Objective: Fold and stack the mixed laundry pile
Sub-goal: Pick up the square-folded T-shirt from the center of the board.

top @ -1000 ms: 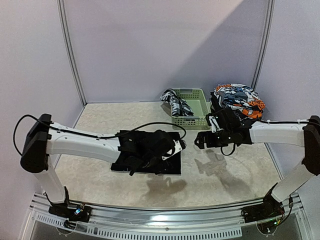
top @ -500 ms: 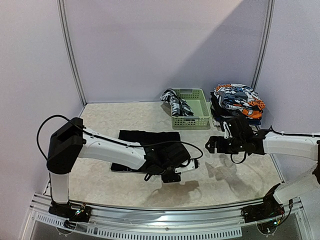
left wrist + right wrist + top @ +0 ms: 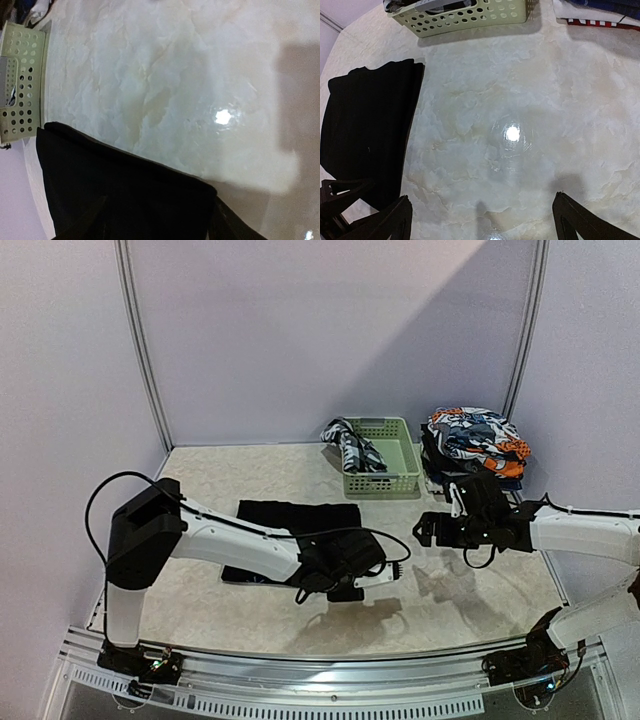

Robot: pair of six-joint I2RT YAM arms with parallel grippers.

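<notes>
A large black cloth (image 3: 300,515) lies flat on the table, left of centre. My left gripper (image 3: 352,583) is low over its near right corner. In the left wrist view that corner of the black cloth (image 3: 115,190) lies between the spread fingers of my left gripper (image 3: 155,227), which is open. My right gripper (image 3: 420,530) hovers open over bare table to the right of the cloth; in its own view my right gripper (image 3: 480,220) has nothing between its fingers. A checked shirt (image 3: 350,445) hangs over the basket's left rim. Printed orange-blue-white pieces (image 3: 475,435) are piled at the back right.
A pale green slotted basket (image 3: 388,480) stands at the back centre and shows as the basket (image 3: 465,15) in the right wrist view. Metal frame posts and purple walls bound the table. Folded clothes (image 3: 600,12) lie under the printed pile.
My left arm has swung from over the cloth's middle to its near right corner, and its jaws have narrowed. My right arm has drawn back to the right, still open.
</notes>
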